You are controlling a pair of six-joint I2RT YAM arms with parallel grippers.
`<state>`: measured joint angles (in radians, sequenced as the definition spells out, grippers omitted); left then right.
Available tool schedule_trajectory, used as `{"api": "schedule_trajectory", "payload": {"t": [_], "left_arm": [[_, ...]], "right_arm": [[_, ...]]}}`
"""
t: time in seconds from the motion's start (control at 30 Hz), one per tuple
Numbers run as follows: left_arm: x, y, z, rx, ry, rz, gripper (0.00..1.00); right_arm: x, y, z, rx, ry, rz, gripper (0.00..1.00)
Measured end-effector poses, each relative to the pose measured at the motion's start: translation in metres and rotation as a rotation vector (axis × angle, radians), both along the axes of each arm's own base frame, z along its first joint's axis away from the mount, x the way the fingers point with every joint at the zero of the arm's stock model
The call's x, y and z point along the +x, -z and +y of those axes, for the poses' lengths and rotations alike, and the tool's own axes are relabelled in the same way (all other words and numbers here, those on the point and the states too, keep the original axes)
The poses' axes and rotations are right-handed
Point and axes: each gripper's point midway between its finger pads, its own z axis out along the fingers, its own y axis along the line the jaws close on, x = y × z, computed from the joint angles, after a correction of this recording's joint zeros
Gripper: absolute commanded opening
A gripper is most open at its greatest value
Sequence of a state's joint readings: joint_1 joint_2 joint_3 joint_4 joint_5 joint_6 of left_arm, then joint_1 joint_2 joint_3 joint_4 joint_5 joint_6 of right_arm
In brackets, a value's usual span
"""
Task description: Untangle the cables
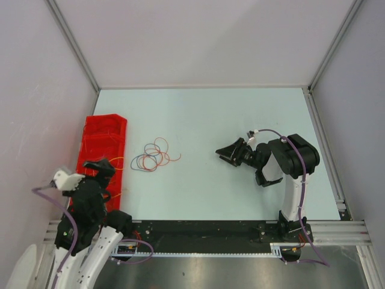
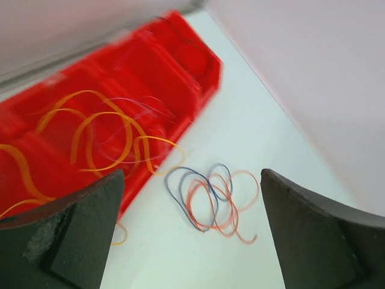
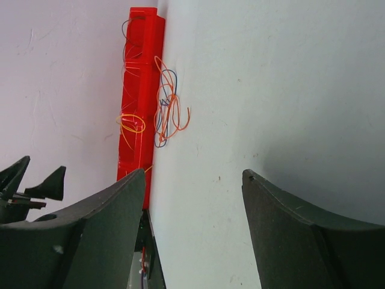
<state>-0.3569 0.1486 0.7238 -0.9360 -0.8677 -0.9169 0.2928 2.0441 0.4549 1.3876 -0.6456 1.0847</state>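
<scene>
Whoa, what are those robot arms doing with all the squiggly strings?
They are sorting out tangled cables. The left gripper hangs open over the red tray, where an orange cable lies in loops. A tangle of red-orange and blue cables sits on the table beside the tray. The right gripper is open and empty, off to the right of that tangle, touching nothing.

A pale mint surface [image 1: 240, 120] is filling the middle of the top view under soft, even light. Plain whitish walls [image 1: 204, 36] are closing it in at the top, left and right. Aluminium posts [image 1: 72, 42] are running down from the upper corners, and a metal rail [image 1: 337, 229] is crossing the lower edge.
</scene>
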Motion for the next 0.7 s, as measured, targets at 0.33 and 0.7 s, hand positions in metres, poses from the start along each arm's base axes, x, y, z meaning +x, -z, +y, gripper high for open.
{"api": "schedule_trajectory", "payload": {"t": [0.33, 0.7], "left_arm": [[0.089, 0.027, -0.098, 0.160, 0.500, 0.221, 1.00], [0.139, 0.102, -0.151, 0.185, 0.742, 0.540, 0.96]], "right_arm": [[0.000, 0.000, 0.000, 0.002, 0.001, -0.001, 0.72], [0.000, 0.000, -0.001, 0.008, 0.004, 0.004, 0.73]]}}
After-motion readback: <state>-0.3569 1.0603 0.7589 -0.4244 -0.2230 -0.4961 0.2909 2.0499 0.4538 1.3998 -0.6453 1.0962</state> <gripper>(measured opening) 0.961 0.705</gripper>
